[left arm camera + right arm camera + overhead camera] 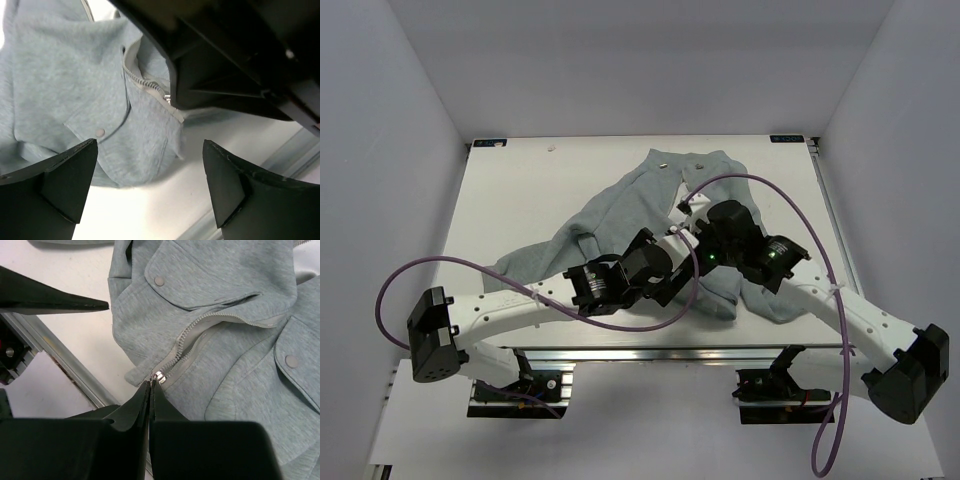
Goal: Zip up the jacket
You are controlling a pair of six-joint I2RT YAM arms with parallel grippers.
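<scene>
**Item:** light grey soft fabric jacket (625,205), lying front-up on the white worktop (510,190), hem toward the arm bases. The metal-toothed centre zipper (186,340) gapes along its visible run. Its two rows meet only at the foot.

**Right claw** (151,386): pressed together on the jacket at the zipper's foot, with the small silver slider (159,376) just beyond its tips. Whether the pads hold the slider's tab or only the tape cannot be told. Judged purpose: a grip at the start of the track, from which the slider can be drawn away from the claw toward the collar.

**Left claw** (150,162): spread and holding nothing, poised over the hem beside the right claw. A flap pocket with a round snap (100,132) lies just beyond one finger. Judged purpose: ready to pin the hem so the cloth does not ride up with the pull.

**Views:**
- The top external view gives the whole garment and both arms converging over the hem, but the wrists hide both claws.
- Only the right wrist view shows the closed tips.
- Only the left wrist view shows the spread gap. There the zipper's foot shows just beside the right arm's black housing (240,60).
</scene>
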